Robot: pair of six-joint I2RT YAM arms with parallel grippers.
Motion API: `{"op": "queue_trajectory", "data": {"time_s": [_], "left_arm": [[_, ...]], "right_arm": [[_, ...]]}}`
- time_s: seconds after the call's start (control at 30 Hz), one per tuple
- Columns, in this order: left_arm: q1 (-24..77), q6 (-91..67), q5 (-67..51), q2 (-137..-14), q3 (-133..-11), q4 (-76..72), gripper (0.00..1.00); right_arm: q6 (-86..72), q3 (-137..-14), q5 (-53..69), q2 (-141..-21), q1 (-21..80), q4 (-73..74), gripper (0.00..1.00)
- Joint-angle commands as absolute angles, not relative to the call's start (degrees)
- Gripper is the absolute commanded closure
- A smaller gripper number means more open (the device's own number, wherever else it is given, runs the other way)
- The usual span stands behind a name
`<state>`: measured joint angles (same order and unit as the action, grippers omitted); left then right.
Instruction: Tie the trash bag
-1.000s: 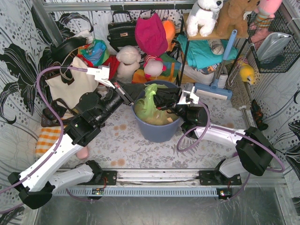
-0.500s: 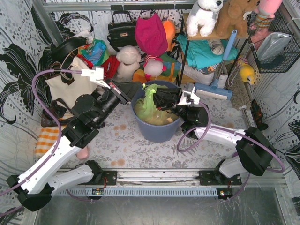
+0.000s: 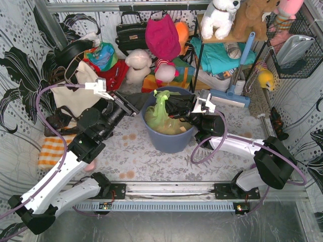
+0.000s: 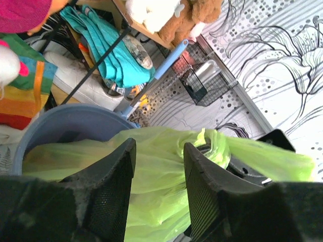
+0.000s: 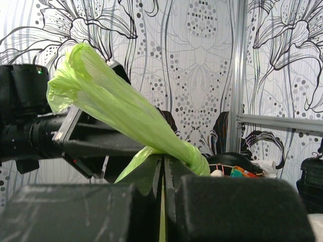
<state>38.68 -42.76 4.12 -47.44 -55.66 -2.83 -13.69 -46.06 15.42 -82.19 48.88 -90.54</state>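
The lime-green trash bag [image 3: 160,112] sits inside the blue-grey round bin [image 3: 166,142], its top gathered into a twisted tail that stands up. My right gripper [image 3: 175,108] reaches over the bin from the right and is shut on that tail; in the right wrist view the green plastic [image 5: 126,113] is pinched between the closed jaws of the gripper [image 5: 163,162]. My left gripper [image 3: 137,102] hangs just left of the bin rim, open. In the left wrist view the gripper [image 4: 159,148] has nothing between its fingers, and the bag [image 4: 151,166] lies beyond them over the bin [image 4: 60,121].
A white tote bag [image 3: 75,93] lies behind the left arm. Plush toys [image 3: 137,65], a black handbag [image 3: 130,33] and a metal rack [image 3: 222,55] crowd the back. A blue-handled tool [image 3: 237,80] leans right of the bin. An orange checked cloth [image 3: 50,151] lies at left.
My left gripper has opened and drawn back to the left, away from the bag's top. The right gripper has kept its hold and its place.
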Motion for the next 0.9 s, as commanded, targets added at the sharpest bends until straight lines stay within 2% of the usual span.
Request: {"op": "queue_trajectory", "data": {"time_s": [0.0,0.23,0.4,0.67,0.87], "left_arm": [[38.15,-39.01,-3.17,-45.91,-51.34,-14.00,0.48],[37.40,-20.21,-13.11,-44.56,-48.35,-20.33,0.47],[34.36,-14.06,-21.57,-45.66,-48.57,-22.68,0.47],[20.90,-21.71,-41.33,-50.16,-49.39,-33.67,0.52],[14.68,-34.23,-56.39,-57.40,-50.43,-52.47,0.58]], "right_arm": [[-14.76,-47.62,16.03,-81.01,49.13,-95.53,1.00],[-15.50,-48.43,16.90,-81.29,49.13,-95.05,1.00],[-15.82,-48.95,17.68,-81.52,49.13,-94.86,1.00],[-15.56,-48.78,18.32,-80.53,49.13,-93.96,1.00],[-16.22,-48.95,18.46,-80.79,49.13,-94.09,1.00]]}}
